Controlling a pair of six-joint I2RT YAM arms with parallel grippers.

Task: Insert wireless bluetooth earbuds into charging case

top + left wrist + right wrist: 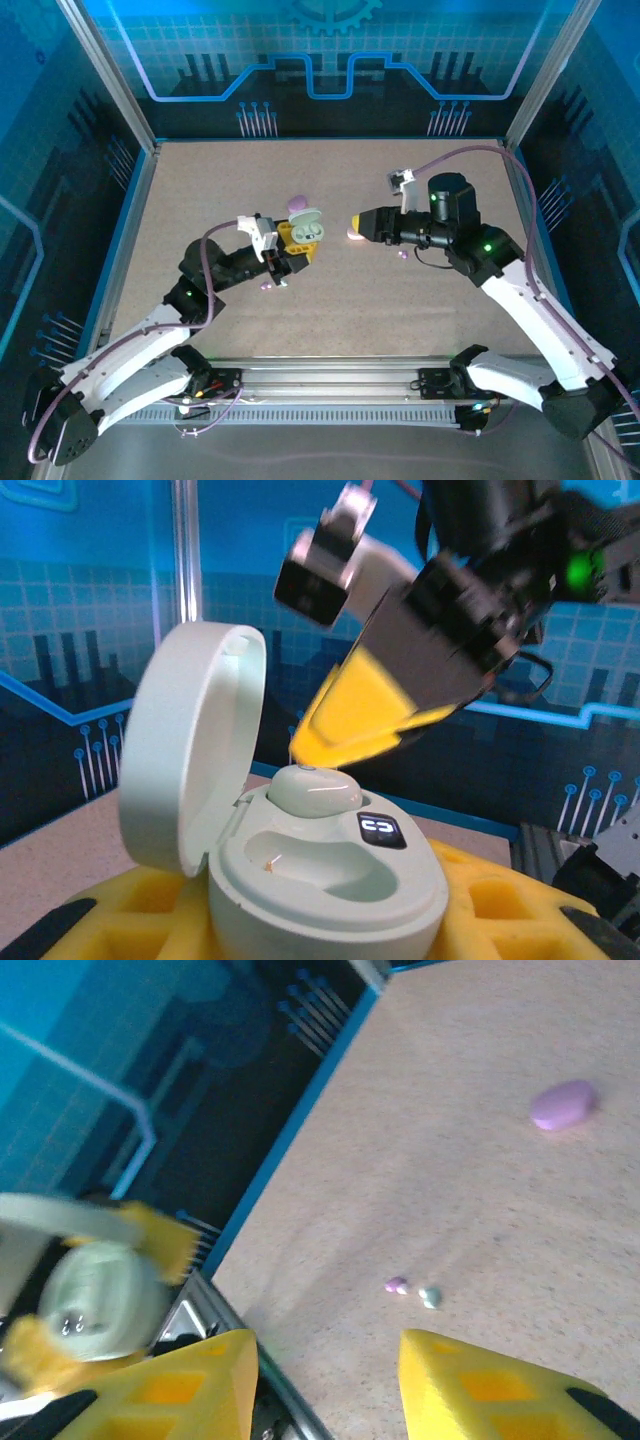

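Left gripper [296, 243] jaws clamp the open mint case [330, 900]; one mint bud [312, 788] seated, second well [320, 865] empty. Right gripper [325, 1345] jaws parted, empty; recommend it lifts clear vertically, avoiding the lid [195, 740]

The mint case [330, 900] is sitting open, clamped in the left gripper [300, 240] just left of mid-table, with its lid [190, 740] standing up. One mint bud [315, 790] is resting in one socket, the other socket lying empty. A pinkish-purple bud [397, 1285] and a loose mint bud [430, 1297] are lying just beside each other on the table [450, 1210].
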